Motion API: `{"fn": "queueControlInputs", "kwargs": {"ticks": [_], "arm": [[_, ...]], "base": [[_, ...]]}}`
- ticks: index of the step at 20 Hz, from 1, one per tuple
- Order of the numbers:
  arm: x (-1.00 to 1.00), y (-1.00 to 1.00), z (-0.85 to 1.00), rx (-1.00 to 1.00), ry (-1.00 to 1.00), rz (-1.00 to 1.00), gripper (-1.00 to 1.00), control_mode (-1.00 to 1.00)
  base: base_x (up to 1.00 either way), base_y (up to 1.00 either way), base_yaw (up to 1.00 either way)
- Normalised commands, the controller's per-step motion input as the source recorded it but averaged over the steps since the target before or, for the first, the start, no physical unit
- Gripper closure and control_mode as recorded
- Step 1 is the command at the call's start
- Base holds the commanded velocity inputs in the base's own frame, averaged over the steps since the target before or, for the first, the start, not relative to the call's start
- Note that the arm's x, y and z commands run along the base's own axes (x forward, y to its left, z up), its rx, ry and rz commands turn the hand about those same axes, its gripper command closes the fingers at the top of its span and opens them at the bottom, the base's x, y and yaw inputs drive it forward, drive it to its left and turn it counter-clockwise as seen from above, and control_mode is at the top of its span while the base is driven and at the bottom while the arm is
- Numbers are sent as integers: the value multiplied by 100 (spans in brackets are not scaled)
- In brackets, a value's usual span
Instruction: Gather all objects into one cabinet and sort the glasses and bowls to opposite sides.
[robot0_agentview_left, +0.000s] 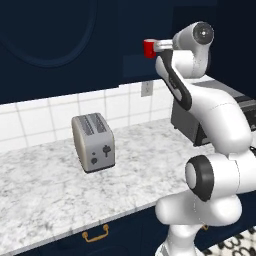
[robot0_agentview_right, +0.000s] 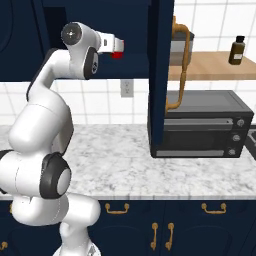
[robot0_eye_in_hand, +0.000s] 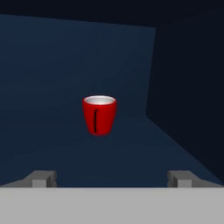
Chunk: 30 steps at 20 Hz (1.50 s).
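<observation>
The cup (robot0_eye_in_hand: 99, 115) is bright red with a pale, perhaps white, inside and a dark vertical stripe. The cabinet (robot0_eye_in_hand: 52, 61) is navy; the surface (robot0_agentview_left: 45, 185) is grey-white speckled, and the toaster (robot0_agentview_left: 93, 142) grey.

You've got the arm (robot0_agentview_right: 47, 115) rising at lower left, hand reaching right into the navy cabinet (robot0_agentview_right: 161, 65), with the red cup (robot0_agentview_right: 117, 51) right at its tip; fingers hidden. A dark oven (robot0_agentview_right: 200, 125) sits on the marble tabletop (robot0_agentview_right: 115, 160). A brown bottle (robot0_agentview_right: 237, 50) stands on the wooden shelf (robot0_agentview_right: 215, 67). There's an outlet (robot0_agentview_right: 126, 88) on the tiled wall.
</observation>
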Motion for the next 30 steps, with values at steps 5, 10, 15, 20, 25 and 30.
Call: {"fn": "queueControlInputs", "kwargs": {"ticks": [5,10,15,20,25,30], "arm": [[11,2,0,0,3,0,-100,-100],[18,23,0,0,0,0,-100,-100],[32,6,0,0,0,0,-100,-100],[58,0,0,0,0,0,-100,-100],[56,2,0,0,0,0,-100,-100],[50,9,0,0,0,0,-100,-100]], "base": [[0,0,0],[0,0,0],[0,0,0],[0,0,0],[0,0,0],[0,0,0]]}}
